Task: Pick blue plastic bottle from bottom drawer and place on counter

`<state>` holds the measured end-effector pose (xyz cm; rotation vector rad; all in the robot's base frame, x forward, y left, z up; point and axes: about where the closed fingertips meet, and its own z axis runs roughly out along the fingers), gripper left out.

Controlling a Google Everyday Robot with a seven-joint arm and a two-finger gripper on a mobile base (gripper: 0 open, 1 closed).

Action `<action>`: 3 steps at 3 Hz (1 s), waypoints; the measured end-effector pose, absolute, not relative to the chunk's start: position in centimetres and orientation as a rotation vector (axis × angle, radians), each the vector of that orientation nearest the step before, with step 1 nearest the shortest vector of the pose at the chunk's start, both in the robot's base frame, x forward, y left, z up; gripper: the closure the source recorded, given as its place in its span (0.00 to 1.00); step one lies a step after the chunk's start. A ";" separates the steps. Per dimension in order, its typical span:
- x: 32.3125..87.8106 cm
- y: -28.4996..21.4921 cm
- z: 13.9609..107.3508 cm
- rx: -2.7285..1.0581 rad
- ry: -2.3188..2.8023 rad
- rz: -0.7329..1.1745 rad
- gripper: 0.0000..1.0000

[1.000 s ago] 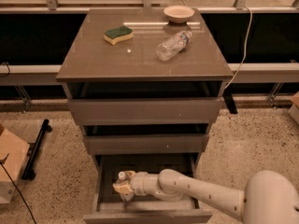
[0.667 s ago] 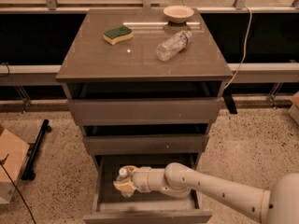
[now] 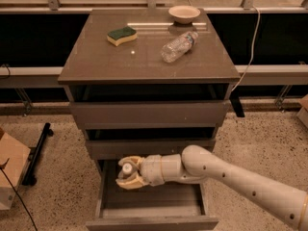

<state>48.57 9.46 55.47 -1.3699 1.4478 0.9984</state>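
The bottom drawer (image 3: pixel 149 211) stands pulled open at the foot of the cabinet. My gripper (image 3: pixel 126 173) hangs over the drawer's back left part, its yellowish fingers (image 3: pixel 131 181) closed around the small blue plastic bottle (image 3: pixel 126 170), whose white cap faces the camera. The bottle is held above the drawer floor. The white arm reaches in from the lower right. The counter (image 3: pixel 144 57) is the glossy grey-brown top of the cabinet, above two shut drawers.
On the counter lie a green-and-yellow sponge (image 3: pixel 121 35), a clear ribbed water bottle (image 3: pixel 179 45) on its side and a shallow bowl (image 3: pixel 184 13) at the back. A cardboard box (image 3: pixel 10 174) stands on the floor at left. A cable (image 3: pixel 248 57) hangs at right.
The gripper with the bottle has risen from the drawer floor and moved a little toward the drawer's back edge. The arm has lifted with it.
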 end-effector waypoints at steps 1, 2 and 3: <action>48.2 8.2 59.9 -1.416 1.399 0.996 1.00; 49.1 6.6 64.1 -1.426 1.422 0.931 1.00; 50.5 4.5 70.1 -1.456 1.453 0.814 1.00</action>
